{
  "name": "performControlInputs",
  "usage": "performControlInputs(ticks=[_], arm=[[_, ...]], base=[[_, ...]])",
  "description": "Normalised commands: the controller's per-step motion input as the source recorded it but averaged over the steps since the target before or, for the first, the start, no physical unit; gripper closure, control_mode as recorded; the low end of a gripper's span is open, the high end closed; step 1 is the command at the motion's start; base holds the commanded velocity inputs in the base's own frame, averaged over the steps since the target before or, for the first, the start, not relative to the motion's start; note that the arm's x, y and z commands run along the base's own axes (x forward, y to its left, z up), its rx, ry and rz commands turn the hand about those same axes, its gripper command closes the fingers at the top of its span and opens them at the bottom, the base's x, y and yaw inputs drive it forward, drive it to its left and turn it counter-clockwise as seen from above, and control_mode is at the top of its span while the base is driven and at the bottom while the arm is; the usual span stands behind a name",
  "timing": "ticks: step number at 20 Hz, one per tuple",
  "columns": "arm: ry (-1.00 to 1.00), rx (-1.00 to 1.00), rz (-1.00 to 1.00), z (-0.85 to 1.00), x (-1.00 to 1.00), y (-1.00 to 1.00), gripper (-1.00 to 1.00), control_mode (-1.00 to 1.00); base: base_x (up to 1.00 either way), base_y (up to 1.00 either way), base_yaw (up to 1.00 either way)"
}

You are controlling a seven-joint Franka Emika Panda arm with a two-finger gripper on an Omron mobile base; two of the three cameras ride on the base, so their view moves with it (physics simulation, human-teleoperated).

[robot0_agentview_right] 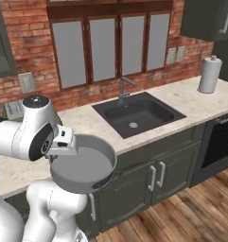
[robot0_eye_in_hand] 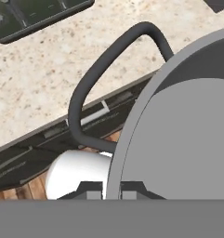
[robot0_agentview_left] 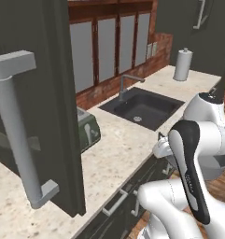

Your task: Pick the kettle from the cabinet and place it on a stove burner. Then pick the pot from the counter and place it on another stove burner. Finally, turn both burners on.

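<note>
The step in hand looks like the second one: the wide round grey metal pot is off the counter and hangs in the air at the lower left of the right base view, out in front of the dark cupboard doors. The two-finger gripper, at the bottom centre of the hand view, is pressed together on the pot's rim, one tip on each side of the wall, with a dark loop side handle arching up to the left of the grip. No cooktop can be made out for certain; the black appliance front at the right edge may be the range. So the next move likely calls for carrying the pot level toward the burners, with the base driving if need be.

The beige speckled stone counter runs across the middle of both base views, with a dark rectangular sink and grey tap set in it. Behind is a red brick wall with a brown-framed window. A dark grey cabinet door with a light-grey bar handle stands open at the left of the left base view, a boxy green toaster beside it. A white paper-towel roll stands upper right.
</note>
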Motion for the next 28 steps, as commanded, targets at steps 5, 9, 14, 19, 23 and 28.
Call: performControlInputs(ticks=[5, 9, 14, 19, 23, 28], arm=[[0.0, 0.0, 0.0, 0.0, 0.0, 0.0, 1.0, 1.0], [0.0, 0.0, 0.0, 0.0, 0.0, 0.0, 1.0, 1.0], [0.0, 0.0, 0.0, 0.0, 0.0, 0.0, 1.0, 1.0], [0.0, 0.0, 0.0, 0.0, 0.0, 0.0, 1.0, 1.0], [0.0, 0.0, 0.0, 0.0, 0.0, 0.0, 1.0, 1.0], [0.0, 0.0, 0.0, 0.0, 0.0, 0.0, 1.0, 1.0]], base=[[-0.08, -0.55, -0.18], [-0.31, -0.58, -0.14], [-0.34, -0.57, -0.13], [-0.25, -0.53, -0.12], [-0.04, -0.48, -0.14], [0.0, -0.36, -0.2]])
